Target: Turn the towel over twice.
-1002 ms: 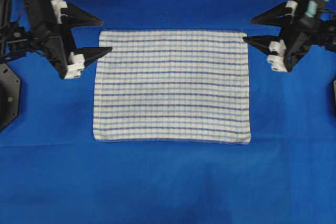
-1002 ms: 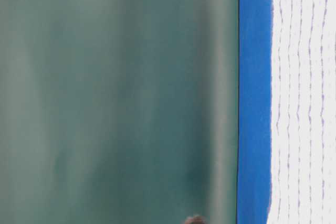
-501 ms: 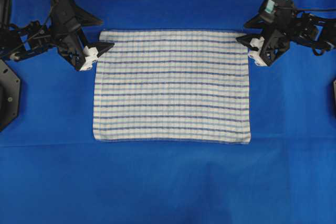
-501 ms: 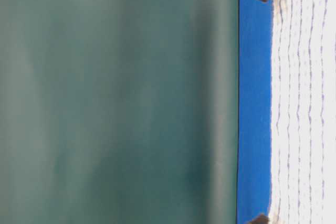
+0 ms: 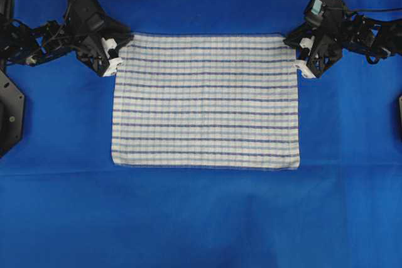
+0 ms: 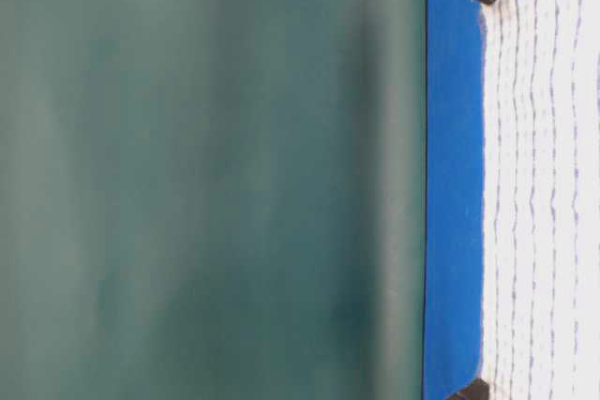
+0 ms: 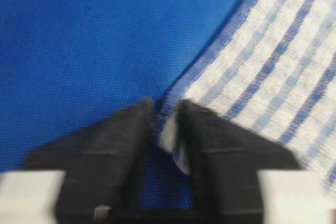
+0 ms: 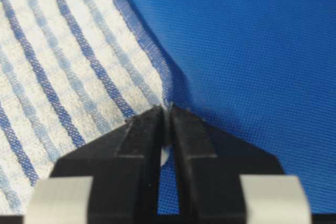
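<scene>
The towel [image 5: 206, 101], white with thin blue stripes, lies flat and spread out in the middle of the overhead view. My left gripper [image 5: 118, 53] sits at its far left corner. In the left wrist view the jaws [image 7: 165, 109] are drawn in narrow, with the towel's [image 7: 273, 61] hemmed corner pinched between them. My right gripper [image 5: 296, 49] sits at the far right corner. There the right wrist view shows the jaws [image 8: 167, 109] shut tight on the tip of the towel [image 8: 63, 77]. Both corners still rest low on the sheet.
A plain blue sheet [image 5: 201, 218] covers the table all round the towel. A black arm base [image 5: 9, 111] stands at the left edge. In the table-level view a dark green wall [image 6: 206, 185] rises behind the table's far edge.
Both grippers came down and inward onto the towel's far corners, then went from wide open to closed on them. The towel itself has not shifted.
</scene>
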`<state>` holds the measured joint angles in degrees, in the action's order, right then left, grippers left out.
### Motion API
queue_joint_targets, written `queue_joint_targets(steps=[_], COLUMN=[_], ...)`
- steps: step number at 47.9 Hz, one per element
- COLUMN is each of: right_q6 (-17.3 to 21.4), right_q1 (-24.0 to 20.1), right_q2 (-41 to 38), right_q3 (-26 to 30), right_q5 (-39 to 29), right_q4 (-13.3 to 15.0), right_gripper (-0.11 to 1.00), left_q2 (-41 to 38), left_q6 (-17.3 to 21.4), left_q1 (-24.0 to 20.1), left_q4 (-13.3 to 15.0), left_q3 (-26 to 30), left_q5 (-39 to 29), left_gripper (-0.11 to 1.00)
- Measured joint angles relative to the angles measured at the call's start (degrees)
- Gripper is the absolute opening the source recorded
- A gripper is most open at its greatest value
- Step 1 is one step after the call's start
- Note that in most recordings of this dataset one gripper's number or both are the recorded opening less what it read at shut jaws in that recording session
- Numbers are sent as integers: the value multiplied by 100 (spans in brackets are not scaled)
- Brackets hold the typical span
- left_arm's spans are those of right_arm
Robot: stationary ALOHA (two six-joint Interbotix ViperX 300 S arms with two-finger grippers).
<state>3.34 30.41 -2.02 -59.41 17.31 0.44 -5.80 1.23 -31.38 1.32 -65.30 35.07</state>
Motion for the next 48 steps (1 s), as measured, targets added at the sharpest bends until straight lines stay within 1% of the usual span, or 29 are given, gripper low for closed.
queue_joint_targets(steps=[1,2,6,14,20,28,33,43,48], right_q6=[9,0,0,18,9,-18,-123,-396,-580], right_q1=[-9,0,0,0,26,299,519,949,1178], right_q2=[0,0,0,0,35,255,466,870,1116], right_q3=[0,9,9,44,114,255,387,712,949], right_q5=[0,-9,-18,-44,-53,-202,-352,-738,-993], right_q4=[0,0,0,0,0,0,18,35,53], right_gripper=[7,7,7,7,7,7,7,7,7], left_q2=[0,0,0,44,290,896,1310,2065,2347], left_q6=[44,70,167,211,220,343,457,976,1143], left_q1=[0,0,18,53,44,-123,-246,-580,-721], left_q4=[0,9,9,9,9,9,0,0,0], left_q3=[0,0,0,0,35,149,290,650,835], left_q5=[-26,-44,-62,-158,-369,-853,-1222,-1767,-1934], left_gripper=[4,3,4,4,4,4,4,4,4])
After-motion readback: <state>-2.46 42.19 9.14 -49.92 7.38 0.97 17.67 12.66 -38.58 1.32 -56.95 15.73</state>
